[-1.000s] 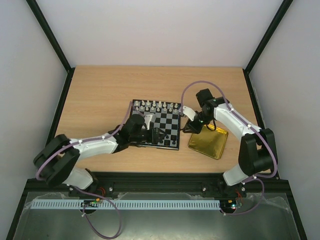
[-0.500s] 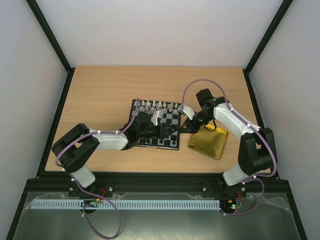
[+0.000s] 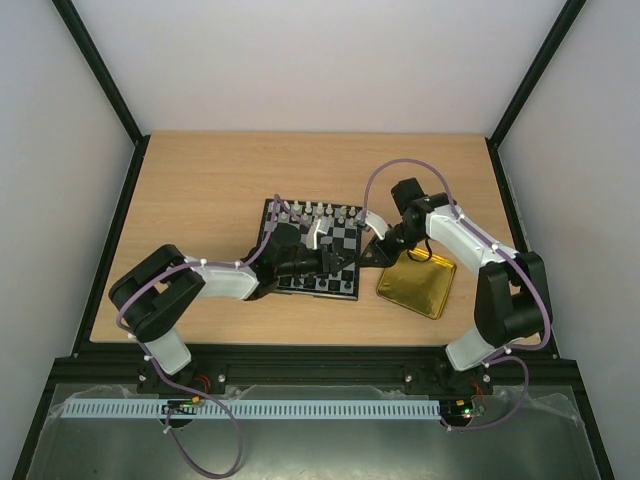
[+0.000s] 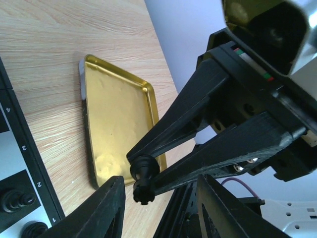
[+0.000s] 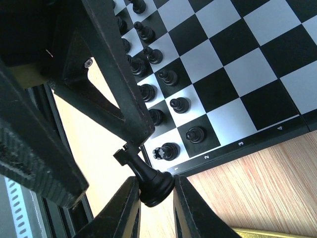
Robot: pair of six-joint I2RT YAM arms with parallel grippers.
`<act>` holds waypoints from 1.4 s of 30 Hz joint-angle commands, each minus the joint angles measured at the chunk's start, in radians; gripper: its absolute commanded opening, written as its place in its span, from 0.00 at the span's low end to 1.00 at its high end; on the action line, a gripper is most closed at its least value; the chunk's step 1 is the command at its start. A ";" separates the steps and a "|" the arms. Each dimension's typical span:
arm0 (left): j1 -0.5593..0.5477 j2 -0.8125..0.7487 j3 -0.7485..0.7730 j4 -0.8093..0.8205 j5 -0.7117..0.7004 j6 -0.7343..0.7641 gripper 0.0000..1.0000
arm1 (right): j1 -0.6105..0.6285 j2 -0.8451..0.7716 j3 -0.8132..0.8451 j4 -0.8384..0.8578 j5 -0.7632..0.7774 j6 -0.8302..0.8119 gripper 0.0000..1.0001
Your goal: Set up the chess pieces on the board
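Leftward no longer, the left arm has folded its elbow in and swung across the board [image 5: 233, 64] toward its right edge. That brings the left tool [image 4: 161, 203] up to the right tool [image 5: 152, 198], which has hardly shifted.

The right tool is pinching a black piece [image 5: 151, 181] by its base. It looks like a rook, with the notched top pointing away from the fingers. The piece hangs off the squares, just beside the board's near right corner, on the side of the gold tray [image 4: 119, 114].

The left tool's fingers stand spread on either side of that piece and do not touch it. This reads as a handover about to happen, though that is only a judgement.

Much of the setup looks done:
- **White:** the white pieces [image 3: 310, 210] stand in a line along the far edge. Whether a second rank stands behind them is too small to tell.
- **Black:** two ranks of black pieces [image 5: 179, 104] run along the near side.
- **Tray:** no pieces show on the part seen from the left wrist.

The held piece probably belongs on a back-rank corner. It may be among the last to go down, but the arms cover part of the board, so other gaps cannot be ruled out. The wooden surface [image 4: 49, 44] around the tray shows no stray pieces.
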State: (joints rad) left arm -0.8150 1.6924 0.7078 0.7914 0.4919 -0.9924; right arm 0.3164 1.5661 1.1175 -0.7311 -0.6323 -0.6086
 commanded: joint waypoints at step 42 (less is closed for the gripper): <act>0.015 -0.460 0.093 -1.104 -0.459 0.471 0.15 | 0.001 -0.316 -0.227 0.259 0.051 0.257 0.51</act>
State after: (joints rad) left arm -0.8146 1.2869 0.8074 -0.0204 0.1761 -0.5804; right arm 0.3164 1.2675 0.9230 -0.5442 -0.6292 -0.4114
